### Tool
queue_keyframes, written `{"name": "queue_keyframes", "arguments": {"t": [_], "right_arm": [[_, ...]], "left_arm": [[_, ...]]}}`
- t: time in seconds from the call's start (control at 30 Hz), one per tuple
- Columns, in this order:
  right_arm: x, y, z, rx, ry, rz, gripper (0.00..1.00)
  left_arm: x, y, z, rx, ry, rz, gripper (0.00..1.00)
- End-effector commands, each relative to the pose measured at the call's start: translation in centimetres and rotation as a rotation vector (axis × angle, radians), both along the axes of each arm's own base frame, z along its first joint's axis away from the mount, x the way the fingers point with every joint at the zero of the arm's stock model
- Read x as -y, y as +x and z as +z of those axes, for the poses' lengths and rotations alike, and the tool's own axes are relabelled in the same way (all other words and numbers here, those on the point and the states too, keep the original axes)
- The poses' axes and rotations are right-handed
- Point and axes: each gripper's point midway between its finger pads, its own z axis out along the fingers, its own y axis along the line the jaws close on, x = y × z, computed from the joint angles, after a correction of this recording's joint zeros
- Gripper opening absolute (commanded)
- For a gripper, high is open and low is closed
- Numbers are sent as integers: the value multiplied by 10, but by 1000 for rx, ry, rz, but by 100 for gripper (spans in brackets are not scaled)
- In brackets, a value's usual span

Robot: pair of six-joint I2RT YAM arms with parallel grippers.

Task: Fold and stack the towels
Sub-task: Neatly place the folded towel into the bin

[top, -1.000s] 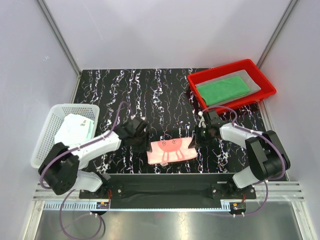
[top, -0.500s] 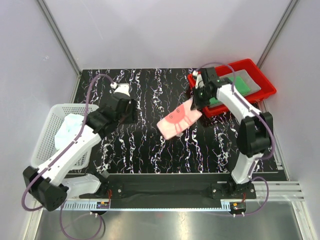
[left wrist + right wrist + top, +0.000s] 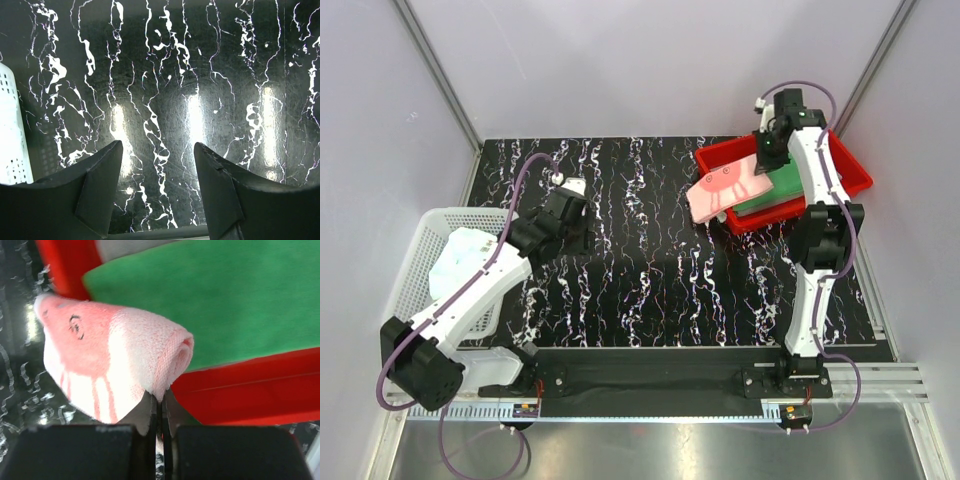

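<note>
From the top view I find the right gripper (image 3: 761,160) in the upper right of the frame, over the near-left part of the red tray (image 3: 854,178), its arm stretched up from the base at the bottom right. Its jaws are pinched tight on an edge of the folded pink towel (image 3: 722,188), which hangs off them and slopes left across the tray's left rim, partly over the black marbled table (image 3: 650,270). The right wrist view confirms the grip: the two fingers (image 3: 145,416) meet at the lower centre with the rolled pink fold clamped between them, and a small printed ring shows on the cloth at the left. Behind it in that view lies the green towel (image 3: 235,295), flat inside the tray, with a grey towel (image 3: 125,247) showing as a strip along the top edge. In the top view the green towel (image 3: 782,186) sits right of the pink one. The left gripper (image 3: 568,215) hovers over bare table in the left centre of the frame; its wrist view shows the fingers (image 3: 100,185) spread wide with nothing between them. The white lattice basket (image 3: 412,280) sits at the left edge, holding a pale blue-white towel (image 3: 468,262) partly hidden by the left arm.
</note>
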Motion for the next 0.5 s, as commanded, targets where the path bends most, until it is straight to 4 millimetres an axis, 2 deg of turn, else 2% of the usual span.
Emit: {"name": "queue_keyframes", "arguments": {"t": [0.0, 0.03, 0.17, 0.33, 0.47], "right_arm": [[31, 12, 13, 35, -83, 0, 0], [54, 16, 12, 42, -98, -21, 0], [88, 33, 15, 93, -142, -73, 0], [111, 53, 7, 138, -170, -104, 0], [119, 69, 2, 166, -184, -95, 0]], "left_arm": [[6, 9, 10, 26, -36, -28, 64], [6, 9, 10, 26, -35, -29, 64], [8, 9, 7, 15, -36, -38, 65], [7, 11, 5, 13, -34, -41, 65], [5, 12, 1, 0, -19, -38, 65]]}}
